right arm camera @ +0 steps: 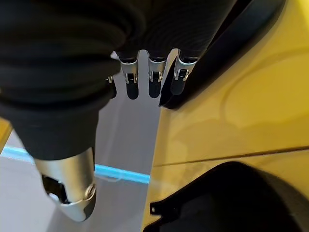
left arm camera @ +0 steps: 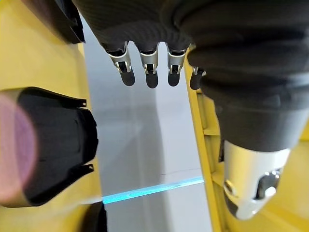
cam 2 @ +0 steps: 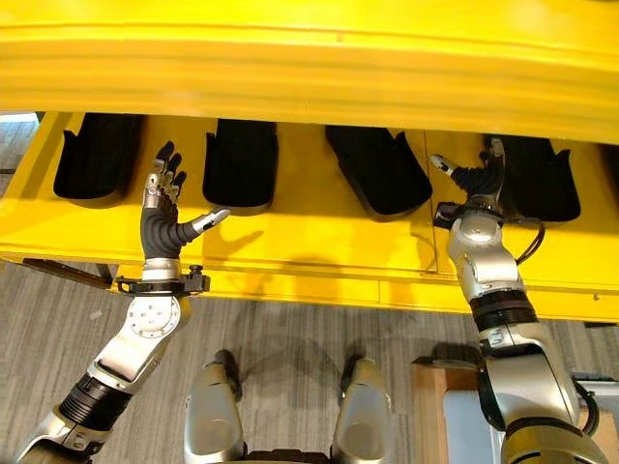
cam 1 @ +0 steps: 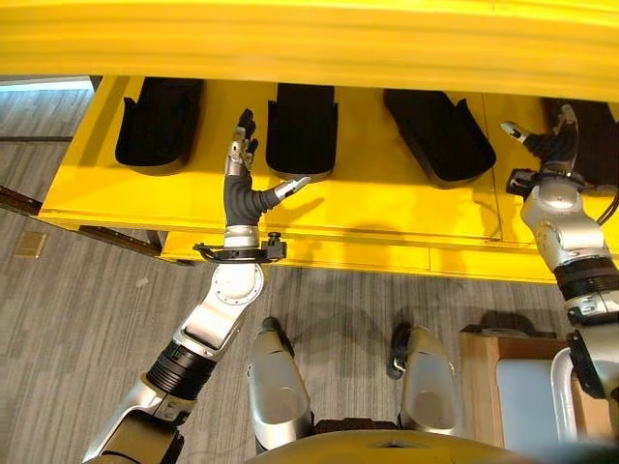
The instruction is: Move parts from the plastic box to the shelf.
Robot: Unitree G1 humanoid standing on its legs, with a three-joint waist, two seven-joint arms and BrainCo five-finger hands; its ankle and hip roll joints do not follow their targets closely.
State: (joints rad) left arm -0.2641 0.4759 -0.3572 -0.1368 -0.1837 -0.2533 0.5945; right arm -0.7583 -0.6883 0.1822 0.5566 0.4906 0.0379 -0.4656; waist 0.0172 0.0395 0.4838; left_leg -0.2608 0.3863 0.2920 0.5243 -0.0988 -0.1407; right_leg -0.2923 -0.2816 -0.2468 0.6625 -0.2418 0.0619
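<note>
Wooden box (cam 1: 481, 382); shelf (cam 1: 387, 208) holds black parts (cam 1: 302, 130)

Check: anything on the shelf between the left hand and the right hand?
Two black parts lie between the left hand and right hand, seen in the right eye view.

You have four black parts (cam 1: 302, 129) along the yellow shelf (cam 1: 368, 208) at frame top. Your left hand (cam 1: 242, 188) at centre-left and right hand (cam 1: 551, 145) at upper right hang there, fingers spread and empty.
</note>
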